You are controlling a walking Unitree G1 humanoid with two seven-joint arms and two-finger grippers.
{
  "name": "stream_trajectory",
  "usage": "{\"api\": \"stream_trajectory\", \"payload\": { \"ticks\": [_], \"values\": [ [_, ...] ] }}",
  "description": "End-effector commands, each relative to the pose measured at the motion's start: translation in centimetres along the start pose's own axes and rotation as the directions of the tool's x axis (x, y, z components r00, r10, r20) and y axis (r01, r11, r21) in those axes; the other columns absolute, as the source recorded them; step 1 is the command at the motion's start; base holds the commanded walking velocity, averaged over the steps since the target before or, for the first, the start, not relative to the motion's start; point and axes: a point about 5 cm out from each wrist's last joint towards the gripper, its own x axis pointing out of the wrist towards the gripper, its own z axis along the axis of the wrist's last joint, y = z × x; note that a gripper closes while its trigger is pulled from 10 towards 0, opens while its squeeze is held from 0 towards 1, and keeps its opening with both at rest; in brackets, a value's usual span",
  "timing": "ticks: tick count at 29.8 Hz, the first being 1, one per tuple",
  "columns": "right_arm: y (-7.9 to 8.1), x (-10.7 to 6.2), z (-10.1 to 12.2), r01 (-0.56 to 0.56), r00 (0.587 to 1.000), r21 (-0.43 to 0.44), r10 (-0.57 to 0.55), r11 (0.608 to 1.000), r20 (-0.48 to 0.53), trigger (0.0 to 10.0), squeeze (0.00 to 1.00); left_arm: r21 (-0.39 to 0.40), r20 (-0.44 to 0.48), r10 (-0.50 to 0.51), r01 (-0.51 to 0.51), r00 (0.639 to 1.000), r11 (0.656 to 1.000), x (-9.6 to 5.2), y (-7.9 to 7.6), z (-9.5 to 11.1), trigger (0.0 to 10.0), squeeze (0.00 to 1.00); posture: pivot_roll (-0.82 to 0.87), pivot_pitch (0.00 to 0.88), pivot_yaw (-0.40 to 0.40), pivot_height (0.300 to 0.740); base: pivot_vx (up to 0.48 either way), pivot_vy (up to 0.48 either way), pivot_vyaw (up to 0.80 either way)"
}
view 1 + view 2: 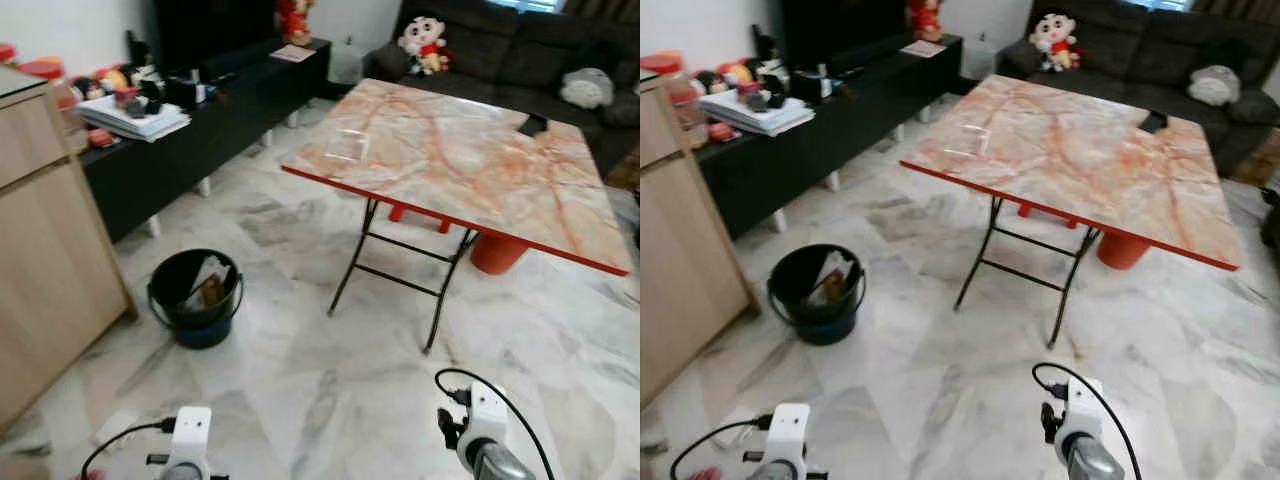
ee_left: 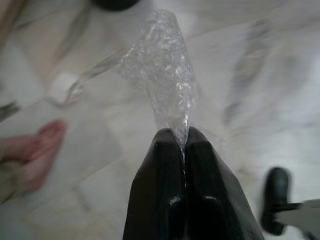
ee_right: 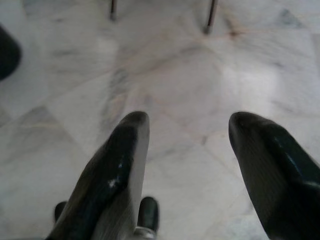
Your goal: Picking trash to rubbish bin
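Jaws of the left gripper (image 2: 184, 142) are pressed together, pinching a strip of clear plastic wrap (image 2: 162, 70) that rises from their tips over the marble floor (image 1: 300, 400). Left of centre in the head view stands a black bin (image 1: 195, 297) with scraps inside. Upper right, the marbled worktop (image 1: 460, 160) stands. Right gripper (image 3: 187, 130) jaws are spread above bare floor.

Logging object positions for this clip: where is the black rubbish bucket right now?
The black round plastic bucket stands on the marble floor to the robot's left front, between the light wooden cabinet and the folding table's black legs.
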Motion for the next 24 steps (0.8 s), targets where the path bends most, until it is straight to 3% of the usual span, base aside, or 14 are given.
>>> {"api": "stream_trajectory", "payload": {
  "ticks": [1, 8, 16, 24],
  "values": [
    [-0.1, 0.1, 0.6, 0.003, 1.0, 0.012, -0.003, 1.0, 0.013, 10.0, 0.0, 0.021, -0.004, -0.017, 0.018, 1.0, 1.0, -0.1, -0.5, -0.2, 10.0, 0.0, 0.21, 0.0, -0.123, 0.74, 0.356, 0.0, 0.0],
    [0.5, 0.1, 0.1, -0.005, 1.0, 0.051, 0.005, 0.999, 0.019, 10.0, 0.0, 0.076, -0.005, -0.032, 0.032, 0.999, 0.997, -0.1, 0.1, -0.3, 10.0, 0.0, 0.21, 0.0, -0.083, 0.74, 0.358, 0.0, 0.0],
    [0.8, -0.1, -0.8, 0.009, 1.0, 0.045, -0.009, 0.999, 0.001, 10.0, 0.0, 0.085, -0.004, -0.021, 0.021, 1.0, 0.996, 0.0, 0.7, -0.2, 10.0, 0.0, 0.22, 0.0, -0.06, 0.74, 0.359, 0.0, 0.0],
    [0.7, -0.2, -1.2, 0.028, 1.0, 0.024, -0.027, 0.999, -0.014, 10.0, 0.0, 0.074, 0.006, -0.01, 0.009, 1.0, 0.997, 0.0, 0.8, 0.1, 10.0, 0.0, 0.23, 0.0, -0.068, 0.74, 0.357, 0.0, 0.8]
  ]
}}
